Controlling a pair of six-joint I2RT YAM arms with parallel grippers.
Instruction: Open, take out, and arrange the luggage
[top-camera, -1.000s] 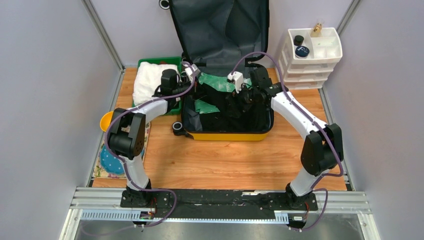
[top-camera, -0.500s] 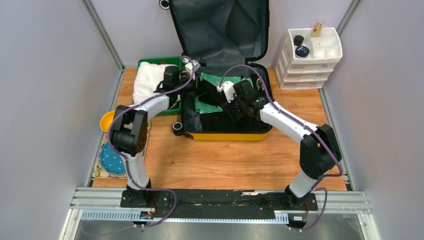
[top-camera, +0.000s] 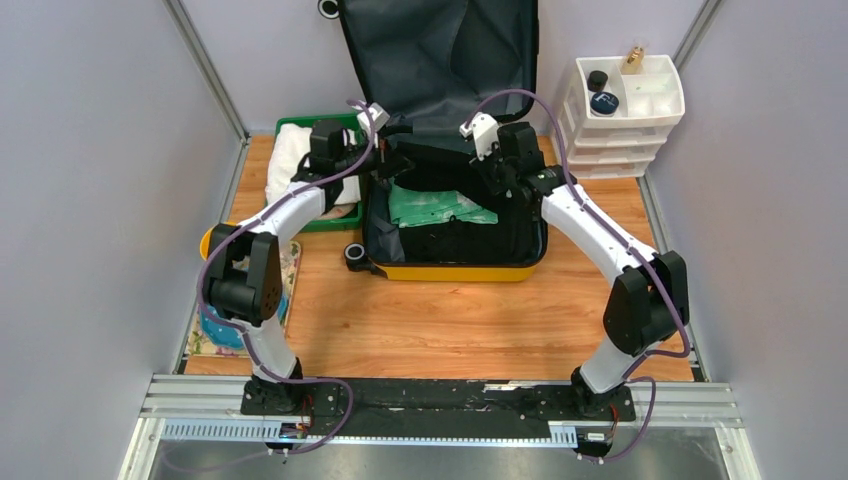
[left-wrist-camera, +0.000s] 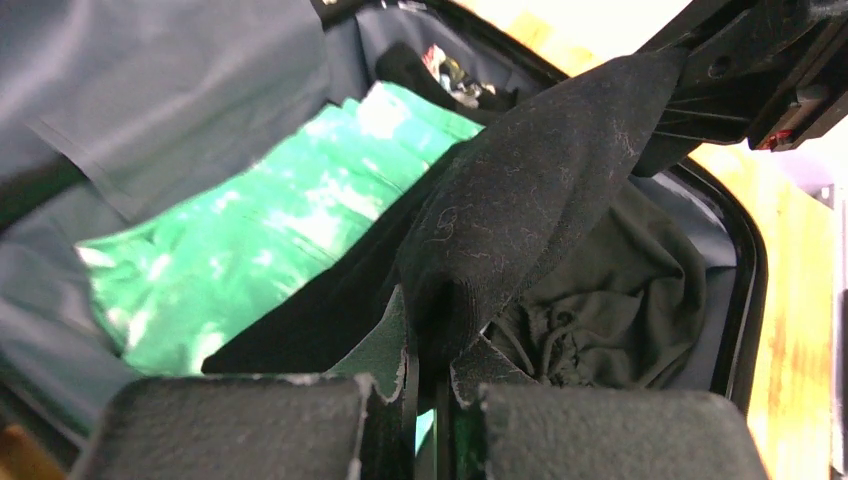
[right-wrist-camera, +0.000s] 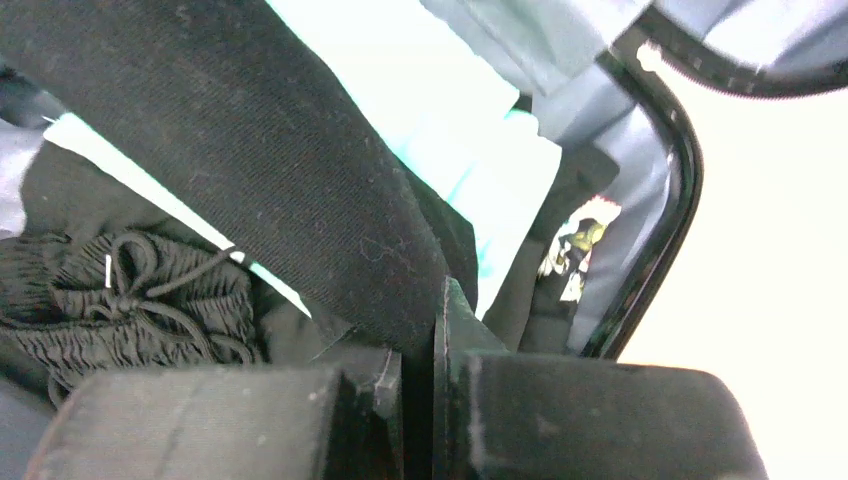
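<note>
The luggage (top-camera: 460, 270), a yellow hard-shell suitcase, lies open at the back of the table with its dark grey lid (top-camera: 440, 60) upright. A black garment (top-camera: 440, 162) hangs stretched between my two grippers over the open case. My left gripper (top-camera: 400, 150) is shut on one end of it (left-wrist-camera: 425, 345); the black garment (left-wrist-camera: 540, 190) runs up to the other gripper. My right gripper (top-camera: 492, 165) is shut on the other end (right-wrist-camera: 418, 350). Under it lie a green garment (top-camera: 440, 205) (left-wrist-camera: 250, 250) and dark drawstring clothing (left-wrist-camera: 600, 300) (right-wrist-camera: 120, 290).
A green tray (top-camera: 345, 222) with a white towel (top-camera: 295, 160) stands left of the case. A white drawer unit (top-camera: 625, 115) sits at the back right. An orange bowl (top-camera: 212, 240) and a patterned mat (top-camera: 215, 325) lie at the left edge. The case's black rim (right-wrist-camera: 670, 200) is close to my right fingers.
The right gripper has shut on the black garment. Both grippers have moved up and back, lifting the garment off the green one, which now shows more.
</note>
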